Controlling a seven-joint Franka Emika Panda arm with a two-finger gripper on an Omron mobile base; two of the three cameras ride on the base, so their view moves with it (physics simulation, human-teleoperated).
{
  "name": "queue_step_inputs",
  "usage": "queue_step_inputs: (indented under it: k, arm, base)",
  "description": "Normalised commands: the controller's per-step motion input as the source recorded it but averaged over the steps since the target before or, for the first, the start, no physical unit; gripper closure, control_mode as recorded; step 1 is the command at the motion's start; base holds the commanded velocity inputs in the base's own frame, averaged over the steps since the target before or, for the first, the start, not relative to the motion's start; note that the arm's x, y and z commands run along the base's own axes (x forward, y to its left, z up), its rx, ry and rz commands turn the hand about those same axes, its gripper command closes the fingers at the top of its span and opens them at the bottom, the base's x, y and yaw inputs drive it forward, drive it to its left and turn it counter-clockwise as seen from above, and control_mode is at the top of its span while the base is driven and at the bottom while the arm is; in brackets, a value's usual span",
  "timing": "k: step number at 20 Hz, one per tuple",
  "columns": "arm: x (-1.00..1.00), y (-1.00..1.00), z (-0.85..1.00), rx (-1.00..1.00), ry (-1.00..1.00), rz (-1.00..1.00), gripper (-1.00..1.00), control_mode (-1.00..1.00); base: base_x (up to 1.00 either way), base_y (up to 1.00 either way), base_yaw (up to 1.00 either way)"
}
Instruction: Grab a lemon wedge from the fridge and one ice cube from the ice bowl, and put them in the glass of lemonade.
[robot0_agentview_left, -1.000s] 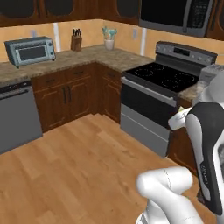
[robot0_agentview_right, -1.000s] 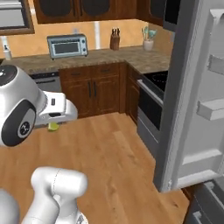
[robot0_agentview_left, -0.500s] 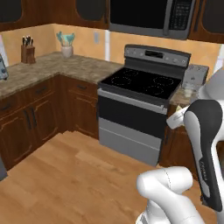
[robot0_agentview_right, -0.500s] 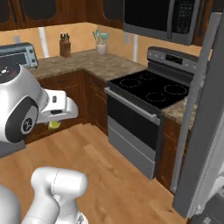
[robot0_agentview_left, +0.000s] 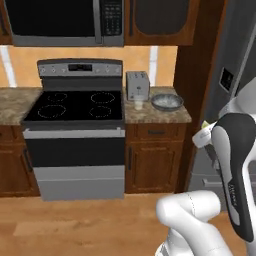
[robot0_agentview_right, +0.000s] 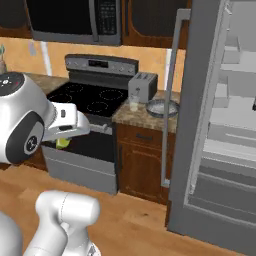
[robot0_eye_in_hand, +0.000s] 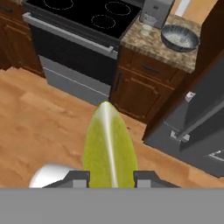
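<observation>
My gripper is shut on the lemon wedge, a yellow-green slice standing up between the two fingertips. In the right base view the wedge peeks out under the hand, held low in front of the stove. On the granite counter beside the stove stand the glass of lemonade and the blue-grey ice bowl, the glass just in front of the toaster. The fridge stands to the right with one door swung open.
A black-topped stove with a microwave above it is left of the counter. The silver toaster stands at the counter's back. The open fridge door juts out right of the counter. Wooden floor lies below the hand.
The base has turned and driven, so the whole scene swept from the corner counter to the stove, counter and fridge. The lemon wedge stays in the shut gripper.
</observation>
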Motion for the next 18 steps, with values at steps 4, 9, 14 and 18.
queue_step_inputs:
  k: [4,9,14,18]
  arm:
    - [0.0,0.0,0.0,0.0,0.0,0.0,1.0,1.0]
    - [0.0,0.0,0.0,0.0,0.0,0.0,1.0,1.0]
    - [0.0,0.0,0.0,0.0,0.0,0.0,1.0,1.0]
    - [0.0,0.0,0.0,0.0,0.0,0.0,1.0,1.0]
  base:
    - [0.97,0.87,-0.64]
    - [0.78,1.0,-0.42]
    - [0.76,0.43,-0.33]
    - [0.78,0.13,-0.21]
